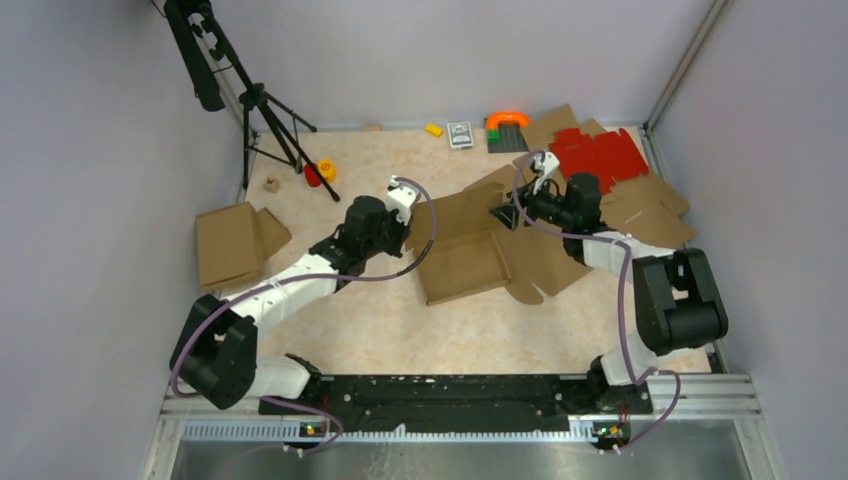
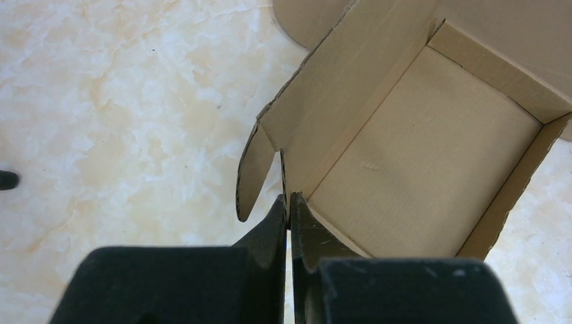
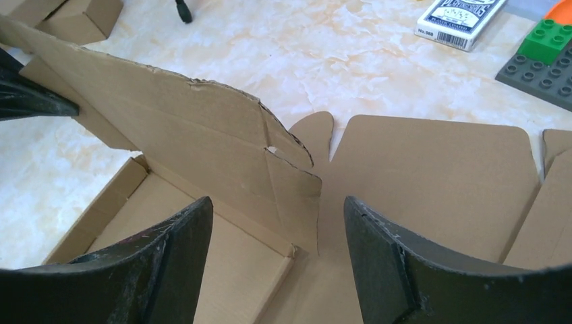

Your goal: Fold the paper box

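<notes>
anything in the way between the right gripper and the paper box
Nothing visible. The open right gripper straddles the end of the upright wall of the paper box, with only that cardboard between its fingers. The left gripper pinches the wall's other end.

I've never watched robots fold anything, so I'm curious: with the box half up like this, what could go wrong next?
The left gripper pinches only the thin edge of the paper box at its raised wall; it might slip and the wall drop flat. The open right gripper straddles the wall's end flap, already nicked at its crease; closing there could tear or crumple it.
</notes>
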Motion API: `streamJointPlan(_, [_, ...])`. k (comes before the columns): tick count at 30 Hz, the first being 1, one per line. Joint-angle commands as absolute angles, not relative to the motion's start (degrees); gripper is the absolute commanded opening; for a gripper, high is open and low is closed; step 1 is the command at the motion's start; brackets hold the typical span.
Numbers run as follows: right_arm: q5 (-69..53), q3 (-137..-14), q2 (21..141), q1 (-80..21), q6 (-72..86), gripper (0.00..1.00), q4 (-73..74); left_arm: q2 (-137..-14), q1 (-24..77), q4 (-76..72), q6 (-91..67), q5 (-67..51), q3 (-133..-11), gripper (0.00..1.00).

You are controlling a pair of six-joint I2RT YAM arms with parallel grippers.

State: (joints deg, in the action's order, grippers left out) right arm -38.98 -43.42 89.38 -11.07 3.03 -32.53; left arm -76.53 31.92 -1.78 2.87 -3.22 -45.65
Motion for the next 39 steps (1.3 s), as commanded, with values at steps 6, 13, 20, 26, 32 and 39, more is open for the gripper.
streamJointPlan(6, [-45.28, -47.81, 92.67, -11.26, 1.68, 0.45, -35.08, -78.27, 32.08, -3.71, 1.68, -1.92, -48.09, 0.01])
streamJointPlan(13, [-40.4, -44.76, 86.23, -14.32, 3.09, 0.16, -31.92, -79.39, 32.11, -2.53, -1.79, -0.87, -49.62, 0.0])
streamJointPlan(20, [-35.06, -42.05, 80.18, -18.2, 3.67, 0.09, -29.02, -81.02, 32.08, -0.26, -9.73, 1.17, -52.77, 0.0])
streamJointPlan(26, [-30.88, -40.81, 78.61, -19.63, 3.93, 0.09, -27.06, -81.37, 32.1, 2.02, -11.08, 1.38, -53.76, 0.01])
streamJointPlan(32, [-27.7, -38.46, 78.32, -19.76, 5.97, 0.09, -29.23, -81.98, 32.08, 4.25, -10.13, 0.41, -55.7, 0.02])
streamJointPlan(39, [-17.04, -33.36, 76.23, -23.59, 6.56, 0.15, -33.89, -83.26, 32.21, 5.95, -14.62, 1.29, -57.04, 0.02])
